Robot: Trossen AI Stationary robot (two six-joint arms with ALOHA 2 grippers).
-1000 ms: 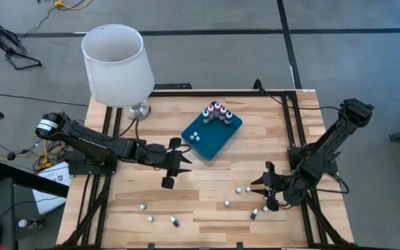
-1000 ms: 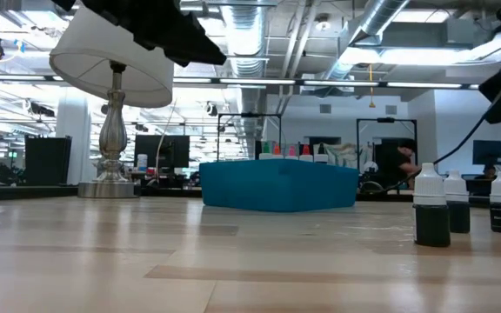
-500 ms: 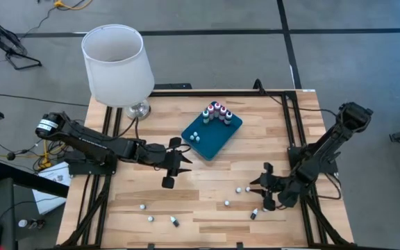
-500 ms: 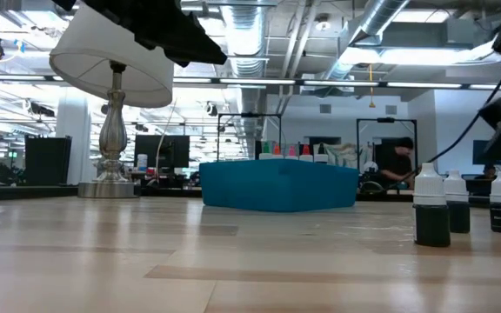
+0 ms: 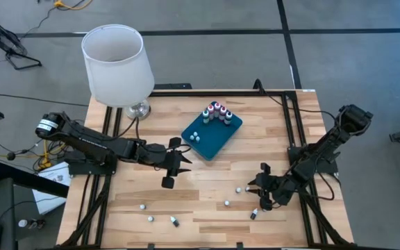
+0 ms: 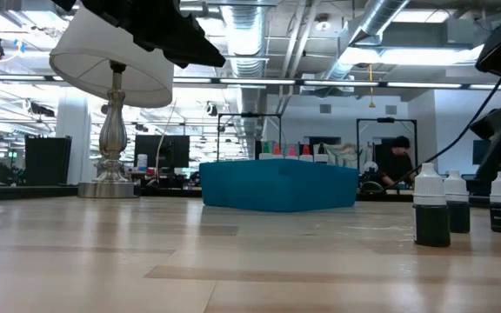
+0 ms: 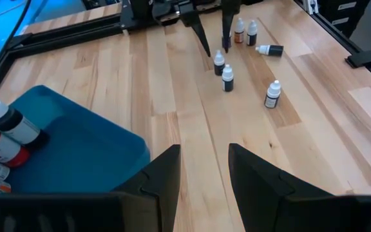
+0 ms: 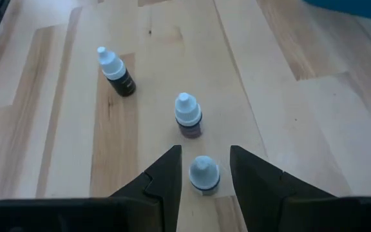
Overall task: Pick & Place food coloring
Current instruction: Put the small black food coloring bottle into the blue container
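This is a robotics lab or open workshop hall, not a home. The ceiling point(image 6: 320, 35) is open, w/ bare metal ducts and pipes and long strip lights. Behind the tabletop point(image 5: 207, 187) the low view shows rows of monitors point(image 6: 163, 149) and a person point(image 6: 397, 161) seated at a workstation. The tabletop is light wood on a black metal frame point(image 5: 294, 125), on grey concrete floor point(image 5: 339, 62) w/ dark tape lines; cables point(image 5: 19, 149) lie beside it. A table lamp point(image 5: 115, 66) looks like a prop.
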